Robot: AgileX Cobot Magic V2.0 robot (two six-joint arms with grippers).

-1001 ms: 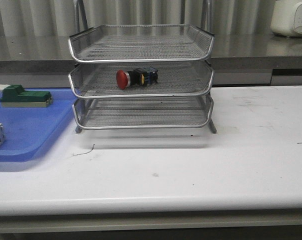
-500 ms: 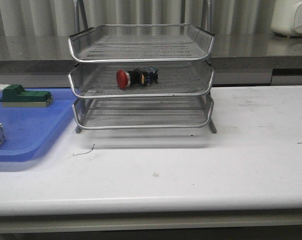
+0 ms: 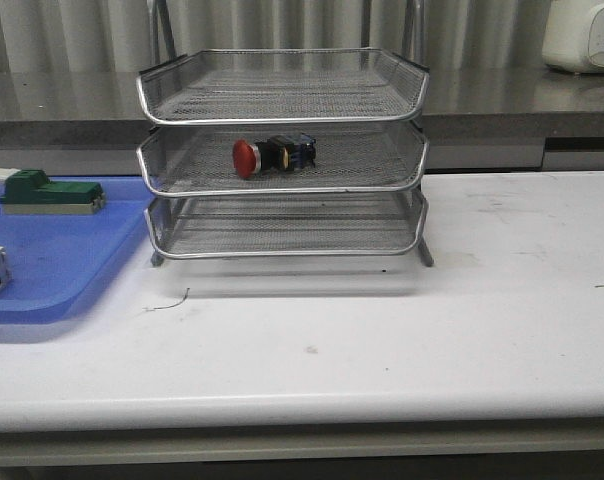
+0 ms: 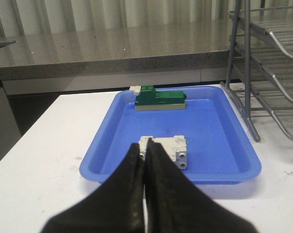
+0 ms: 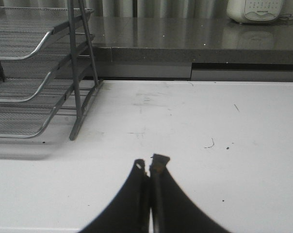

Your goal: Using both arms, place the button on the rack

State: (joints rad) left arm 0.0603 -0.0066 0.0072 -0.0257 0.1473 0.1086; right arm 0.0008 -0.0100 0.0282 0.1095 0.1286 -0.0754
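Both jaws are pressed shut and empty, left gripper (image 4: 145,160) low centre above the blue tray (image 4: 219,141), right gripper (image 5: 150,167) low centre over bare desk (image 5: 195,126). You can see the button (image 3: 272,155) lying on its side in the middle tier of the rack (image 3: 282,150), upper centre, so the placing looks finished.

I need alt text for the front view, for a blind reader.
A red-capped button lies on its side in the middle tray of a three-tier wire rack on a white table. A blue tray sits at left.
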